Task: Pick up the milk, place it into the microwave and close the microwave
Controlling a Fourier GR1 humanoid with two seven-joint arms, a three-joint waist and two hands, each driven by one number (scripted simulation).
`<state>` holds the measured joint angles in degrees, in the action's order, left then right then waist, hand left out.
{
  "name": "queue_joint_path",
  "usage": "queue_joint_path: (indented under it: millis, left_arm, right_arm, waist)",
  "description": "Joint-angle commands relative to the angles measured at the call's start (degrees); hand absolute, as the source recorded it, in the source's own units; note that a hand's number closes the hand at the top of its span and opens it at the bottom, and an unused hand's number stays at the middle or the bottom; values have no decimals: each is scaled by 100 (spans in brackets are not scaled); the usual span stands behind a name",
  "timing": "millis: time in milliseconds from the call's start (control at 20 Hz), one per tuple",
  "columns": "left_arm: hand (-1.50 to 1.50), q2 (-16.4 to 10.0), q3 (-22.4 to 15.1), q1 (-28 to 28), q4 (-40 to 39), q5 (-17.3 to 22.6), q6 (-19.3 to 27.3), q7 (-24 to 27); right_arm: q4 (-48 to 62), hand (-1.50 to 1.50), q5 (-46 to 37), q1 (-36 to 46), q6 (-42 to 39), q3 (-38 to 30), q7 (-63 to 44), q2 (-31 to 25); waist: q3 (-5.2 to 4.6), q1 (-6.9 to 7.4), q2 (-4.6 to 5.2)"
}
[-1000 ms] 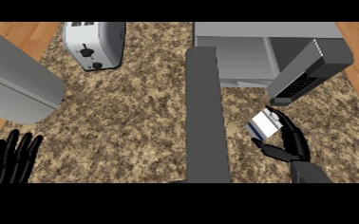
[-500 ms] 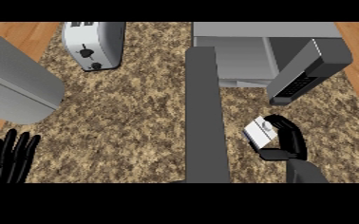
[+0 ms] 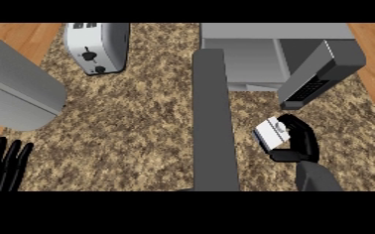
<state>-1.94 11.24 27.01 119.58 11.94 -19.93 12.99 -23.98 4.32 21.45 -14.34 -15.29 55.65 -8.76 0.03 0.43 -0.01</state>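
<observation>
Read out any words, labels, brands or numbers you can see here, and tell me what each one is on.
No text here can be read.
Milk carton in the right hand: pale label marks, too blurred to read.
Microwave door keypad: light specks, too small to read.
Toaster: dark knobs only, no lettering visible.

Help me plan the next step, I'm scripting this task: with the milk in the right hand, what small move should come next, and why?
Probably move the right hand forward, carrying the milk toward the opening of the microwave. Its fingers are curled round the milk, which is short of the opening, and the door stands open to its right, so the way looks free.
</observation>
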Motion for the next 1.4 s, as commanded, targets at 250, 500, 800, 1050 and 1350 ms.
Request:
queue_joint_path:
  millis: [250, 500, 800, 1050, 1350]
  left_arm:
    - [-150, 98, 175, 548, -4, 33, -405, 490]
    - [-150, 81, 205, 637, 506, 320, -353, 18]
    - [-150, 186, 183, 280, -38, 59, -281, 232]
    - [-150, 132, 519, 422, 29, 331, -525, 182]
    - [-150, -220, 954, -78, -262, 719, -559, -117]
  right_arm:
    - [-2223, 150, -3, -879, -125, 799, -707, 550]
    - [-4318, 150, -30, -2183, 172, 1427, -1618, 857]
    - [-6340, 150, 549, -3004, 1009, 2261, -3053, 872]
    - [-7276, 150, 513, -3049, 1792, 2784, -3771, 875]
    - [-6795, 150, 349, -2043, 2946, 3381, -3723, 869]
  waist:
    - [-14, -70, -44]
    - [-12, -96, -44]
    - [-8, -72, -21]
    - [-4, -32, -11]
    - [-3, -9, -2]
